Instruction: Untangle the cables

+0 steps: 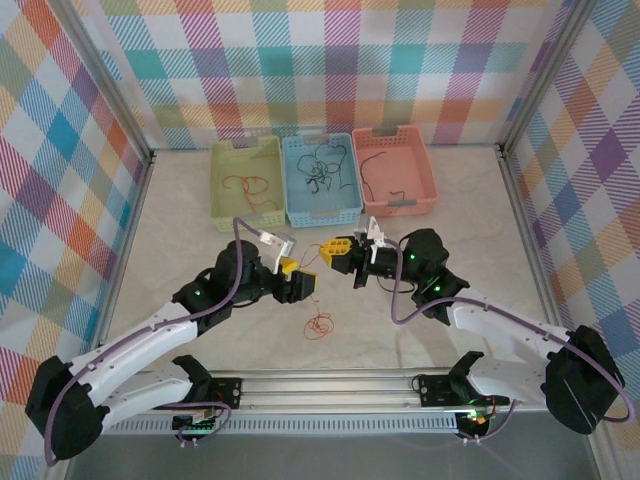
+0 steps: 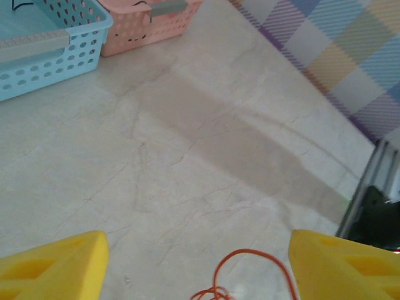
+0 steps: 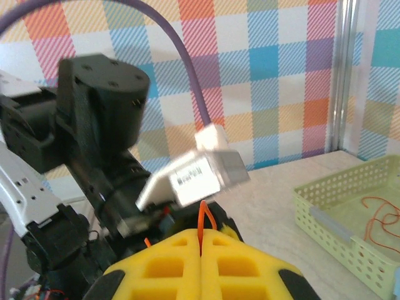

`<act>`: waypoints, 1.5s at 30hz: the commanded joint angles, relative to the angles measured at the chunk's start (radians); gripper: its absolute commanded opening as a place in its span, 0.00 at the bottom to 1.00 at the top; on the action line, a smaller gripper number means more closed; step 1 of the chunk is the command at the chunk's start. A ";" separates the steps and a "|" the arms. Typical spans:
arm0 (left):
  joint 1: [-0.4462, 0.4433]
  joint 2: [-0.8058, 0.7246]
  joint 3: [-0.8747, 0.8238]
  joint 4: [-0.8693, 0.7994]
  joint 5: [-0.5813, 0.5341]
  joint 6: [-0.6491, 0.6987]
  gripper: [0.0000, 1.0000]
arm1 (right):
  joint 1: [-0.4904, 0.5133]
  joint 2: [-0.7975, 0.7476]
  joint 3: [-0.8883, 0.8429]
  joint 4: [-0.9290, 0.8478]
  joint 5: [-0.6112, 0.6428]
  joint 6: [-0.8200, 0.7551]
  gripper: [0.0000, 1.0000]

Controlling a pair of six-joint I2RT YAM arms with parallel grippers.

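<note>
A red-orange cable (image 1: 319, 325) lies in a small tangle on the table between the arms, and a thin strand rises from it toward my right gripper (image 1: 337, 256). In the right wrist view the right gripper (image 3: 201, 236) is shut on that cable (image 3: 201, 219), with a short loop poking out above the yellow pads. My left gripper (image 1: 298, 277) hangs just left of it, above the tangle. In the left wrist view the left gripper (image 2: 197, 247) is open, and a loop of the red-orange cable (image 2: 245, 250) lies on the table between its fingers, untouched.
Three baskets stand in a row at the back. The green basket (image 1: 247, 180) holds a red-orange cable, the blue basket (image 1: 320, 178) black cables, and the pink basket (image 1: 393, 170) a dark cable. Checkered walls enclose the table, and a metal rail (image 1: 330, 385) runs along the near edge.
</note>
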 commanded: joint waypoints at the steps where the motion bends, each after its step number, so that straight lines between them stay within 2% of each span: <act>1: -0.010 0.029 0.015 0.134 -0.097 0.051 0.71 | -0.005 -0.013 0.046 0.004 -0.068 0.059 0.00; 4: -0.009 0.072 0.048 0.176 -0.156 0.047 0.65 | -0.005 -0.012 0.058 -0.004 -0.103 0.071 0.00; 9: -0.009 0.170 0.119 0.222 -0.180 0.063 0.62 | -0.007 -0.016 0.073 -0.048 -0.153 0.069 0.00; 15: -0.002 0.271 0.213 0.181 -0.270 0.095 0.52 | -0.005 -0.030 0.108 -0.088 -0.247 0.084 0.00; 20: 0.024 0.286 0.237 0.142 -0.303 0.043 0.38 | -0.005 -0.116 0.106 -0.130 -0.234 0.063 0.00; 24: 0.047 0.305 0.254 0.087 -0.338 0.021 0.33 | -0.005 -0.193 0.112 -0.174 -0.215 0.051 0.00; 30: 0.166 0.283 0.210 0.072 -0.276 -0.046 0.30 | -0.005 -0.354 0.104 -0.260 -0.106 -0.001 0.00; 36: 0.282 0.288 0.197 0.041 -0.223 -0.081 0.28 | -0.005 -0.413 0.100 -0.282 -0.085 -0.010 0.00; 39: 0.337 0.296 0.203 0.001 -0.235 -0.097 0.28 | -0.005 -0.434 0.102 -0.295 -0.082 -0.013 0.00; 45: 0.471 0.281 0.181 -0.052 -0.212 -0.135 0.28 | -0.005 -0.531 0.081 -0.315 0.002 -0.044 0.00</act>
